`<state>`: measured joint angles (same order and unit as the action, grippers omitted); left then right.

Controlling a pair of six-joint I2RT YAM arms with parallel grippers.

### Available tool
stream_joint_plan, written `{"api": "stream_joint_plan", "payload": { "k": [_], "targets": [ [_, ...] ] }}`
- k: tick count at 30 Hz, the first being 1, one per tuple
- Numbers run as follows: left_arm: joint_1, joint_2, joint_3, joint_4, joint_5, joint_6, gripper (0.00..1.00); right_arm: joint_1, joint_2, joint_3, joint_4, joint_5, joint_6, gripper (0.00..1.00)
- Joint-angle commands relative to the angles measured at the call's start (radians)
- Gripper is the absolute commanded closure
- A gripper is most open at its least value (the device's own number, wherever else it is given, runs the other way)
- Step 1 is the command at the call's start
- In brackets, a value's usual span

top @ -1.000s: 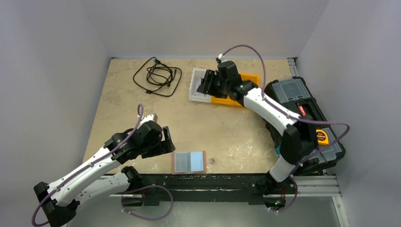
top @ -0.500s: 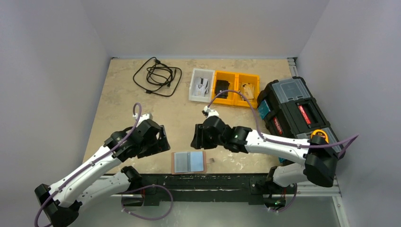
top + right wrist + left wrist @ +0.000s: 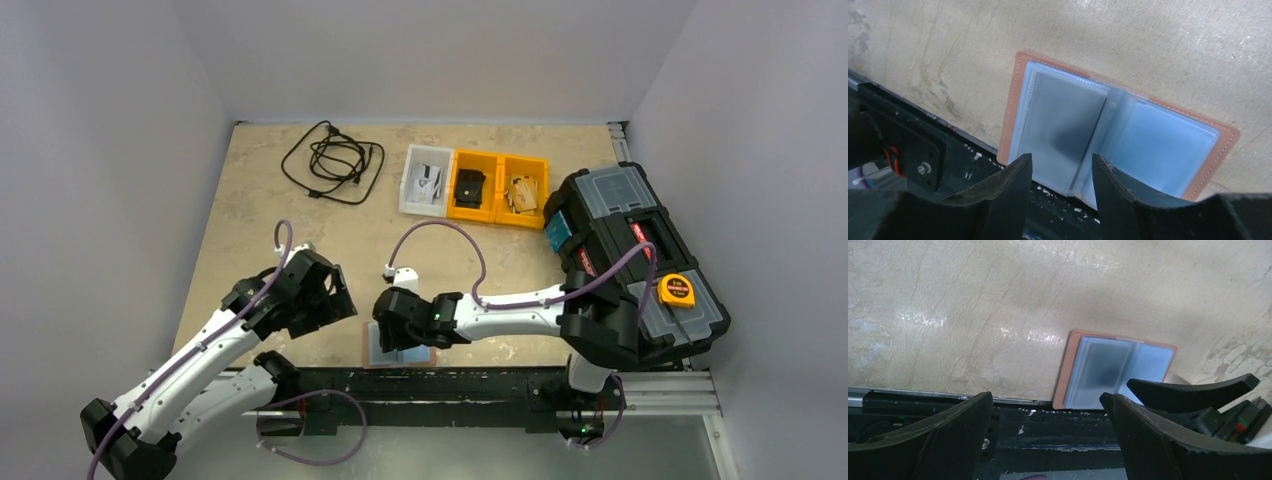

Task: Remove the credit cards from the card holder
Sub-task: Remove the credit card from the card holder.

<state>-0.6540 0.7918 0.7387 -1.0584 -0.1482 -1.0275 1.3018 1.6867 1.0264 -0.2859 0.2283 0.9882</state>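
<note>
Right wrist view shows us the card holder (image 3: 1014,100) lying open at the near edge of the table (image 3: 1148,45), the grey card (image 3: 1063,120) sleeved on its left, the blue card (image 3: 1163,150) on its right. Our right gripper (image 3: 1060,162) hangs over the grey card, jaws half apart, empty. Our left gripper (image 3: 1045,405) hovers beside, wide, empty. Nothing pins the holder, so we judge a pull could drag it off the edge.
</note>
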Motion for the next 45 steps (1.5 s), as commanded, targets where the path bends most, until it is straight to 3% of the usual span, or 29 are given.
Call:
{"api": "stream_joint_plan", "payload": {
  "k": [1,11,19,23,26,32,45],
  "targets": [
    [0.035,-0.019,-0.013,0.035,0.042,0.032,0.09,0.007,0.041,0.066,-0.036,0.063,0.021,0.53],
    [0.044,-0.004,-0.045,0.09,0.098,0.043,0.09,0.007,0.128,0.088,-0.068,0.052,0.021,0.55],
    [0.043,0.035,-0.093,0.184,0.185,0.055,0.12,0.004,0.109,-0.006,-0.009,0.003,0.048,0.8],
    [0.042,0.053,-0.129,0.24,0.235,0.054,0.2,-0.007,0.085,-0.074,0.066,-0.04,0.062,0.87],
    [0.04,0.062,-0.153,0.28,0.266,0.053,0.3,-0.02,0.066,-0.123,0.122,-0.07,0.07,0.91],
    [-0.006,0.108,-0.179,0.353,0.29,0.047,0.47,-0.042,0.042,-0.199,0.233,-0.129,0.073,0.93],
    [-0.15,0.279,-0.184,0.457,0.258,0.002,0.6,-0.071,0.038,-0.259,0.324,-0.19,0.086,0.95]
  ]
}}
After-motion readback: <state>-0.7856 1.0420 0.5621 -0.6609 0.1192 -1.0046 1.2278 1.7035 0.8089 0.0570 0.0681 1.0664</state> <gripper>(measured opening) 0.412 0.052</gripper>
